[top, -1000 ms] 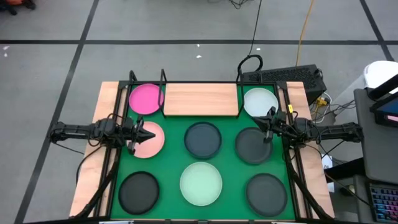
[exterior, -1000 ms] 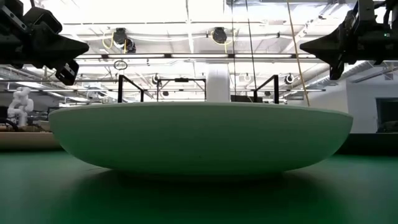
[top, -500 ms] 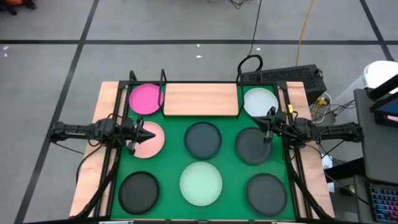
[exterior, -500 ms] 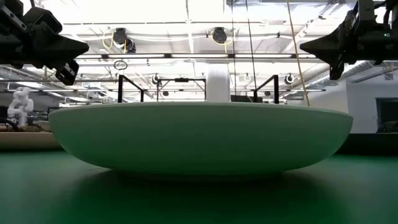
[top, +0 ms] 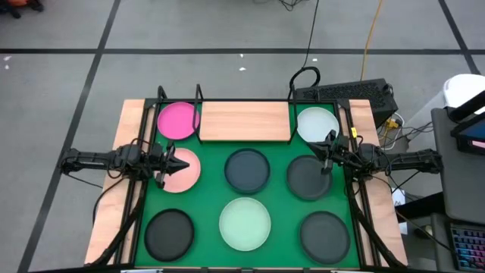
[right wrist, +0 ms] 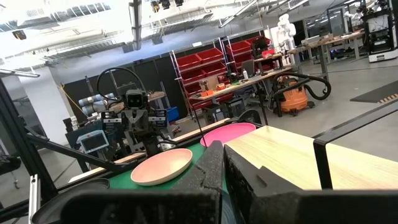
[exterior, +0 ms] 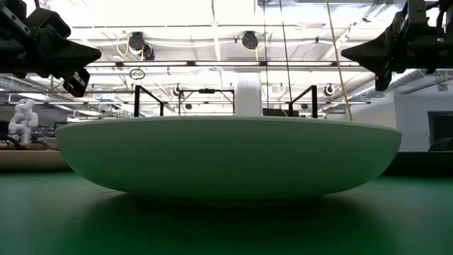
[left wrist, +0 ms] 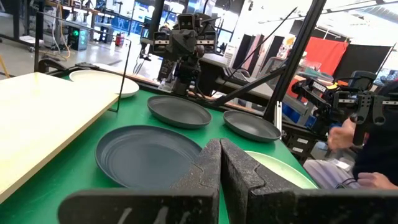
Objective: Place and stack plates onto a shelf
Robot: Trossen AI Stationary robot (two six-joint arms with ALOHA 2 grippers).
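My left gripper (top: 182,162) hovers pressed together over the pale pink plate (top: 180,174). My right gripper (top: 321,157), also closed, hangs over a dark grey plate (top: 306,179) beside the bare shelf (top: 244,121).

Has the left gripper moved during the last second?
No. In the high view the left gripper lies over the pale pink plate, as before, beside the shelf.

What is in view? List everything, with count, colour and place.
magenta plate: one, beside the shelf's left end
white plate: one, beside the shelf's right end
pale pink plate: one, mat's left side
mint green plate: one, mat's near middle
dark grey plates: four, two mid-row, two near corners
shelf: one, light wood, far middle
mat: one, green
left gripper: jaws shut, over pale pink plate
right gripper: jaws shut, over a mid-row dark plate's far edge
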